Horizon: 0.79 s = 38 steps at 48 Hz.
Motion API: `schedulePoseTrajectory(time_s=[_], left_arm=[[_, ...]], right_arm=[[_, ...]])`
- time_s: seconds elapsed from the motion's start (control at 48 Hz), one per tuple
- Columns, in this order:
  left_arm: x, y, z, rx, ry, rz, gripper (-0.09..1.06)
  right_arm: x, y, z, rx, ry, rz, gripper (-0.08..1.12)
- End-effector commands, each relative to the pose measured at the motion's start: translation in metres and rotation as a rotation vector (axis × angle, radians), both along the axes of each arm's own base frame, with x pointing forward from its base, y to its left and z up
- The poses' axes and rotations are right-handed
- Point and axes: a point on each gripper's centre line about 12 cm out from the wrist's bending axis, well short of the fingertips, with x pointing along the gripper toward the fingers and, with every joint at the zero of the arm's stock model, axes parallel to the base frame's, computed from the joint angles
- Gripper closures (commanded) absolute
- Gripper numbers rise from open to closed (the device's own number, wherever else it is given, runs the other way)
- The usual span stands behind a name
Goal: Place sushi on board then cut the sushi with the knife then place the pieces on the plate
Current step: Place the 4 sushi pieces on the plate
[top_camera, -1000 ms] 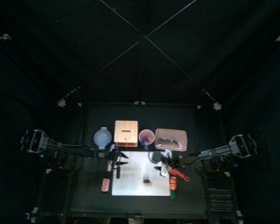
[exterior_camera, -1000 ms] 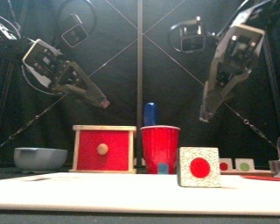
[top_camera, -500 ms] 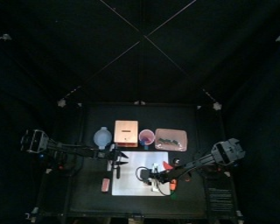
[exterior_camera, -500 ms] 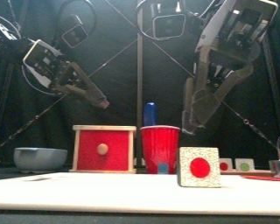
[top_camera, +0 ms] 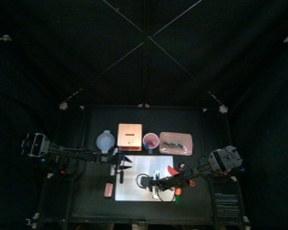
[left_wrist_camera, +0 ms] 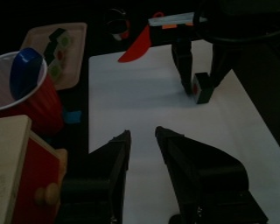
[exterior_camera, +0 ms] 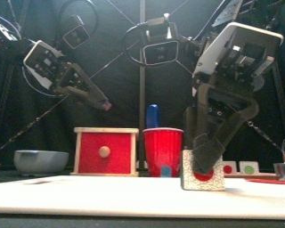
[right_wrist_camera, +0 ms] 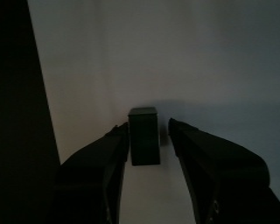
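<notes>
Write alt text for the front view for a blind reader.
The right gripper, open, straddles a sushi piece standing on the white board. Behind stand a wooden box, a red cup holding a blue spoon, and a blue-grey bowl.

I work at a small black table (top_camera: 86, 208) shut in by black cloth, the back curtain (top_camera: 144, 49) rising dark behind the table, side curtains (top_camera: 21, 90) hanging to the table's left and right, and the brightest light falling on the table's middle.

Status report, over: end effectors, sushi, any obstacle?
Left end effector open above white board. Right end effector open, straddling sushi piece. Nothing in the way.
</notes>
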Motion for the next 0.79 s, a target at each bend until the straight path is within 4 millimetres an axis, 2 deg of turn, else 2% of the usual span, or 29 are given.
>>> schedulePoseTrajectory(time_s=[0.021, 0.125, 0.25, 0.396, 0.542, 0.667, 0.792], left_arm=[[0.002, 0.001, 0.007, 0.002, -0.026, 0.001, 0.25], [0.002, 0.001, 0.007, 0.003, -0.026, 0.000, 0.25], [0.002, 0.001, 0.007, 0.003, -0.026, 0.000, 0.25], [0.002, 0.001, 0.007, 0.003, -0.026, 0.000, 0.25], [0.002, 0.001, 0.007, 0.003, -0.023, 0.000, 0.25], [0.003, 0.000, 0.006, 0.010, -0.022, -0.006, 0.25], [0.001, 0.000, 0.005, 0.015, -0.017, -0.012, 0.25]], right_arm=[[0.005, -0.002, 0.020, 0.005, -0.047, -0.002, 0.36], [-0.001, -0.010, 0.030, -0.016, -0.041, -0.016, 0.44], [-0.019, -0.040, 0.044, -0.078, 0.005, -0.081, 0.46], [-0.054, -0.094, 0.068, -0.151, 0.042, -0.211, 0.46], [-0.091, -0.148, 0.080, -0.189, 0.052, -0.362, 0.46], [-0.127, -0.197, 0.081, -0.205, 0.042, -0.522, 0.46], [-0.151, -0.234, 0.073, -0.194, 0.033, -0.651, 0.46]])
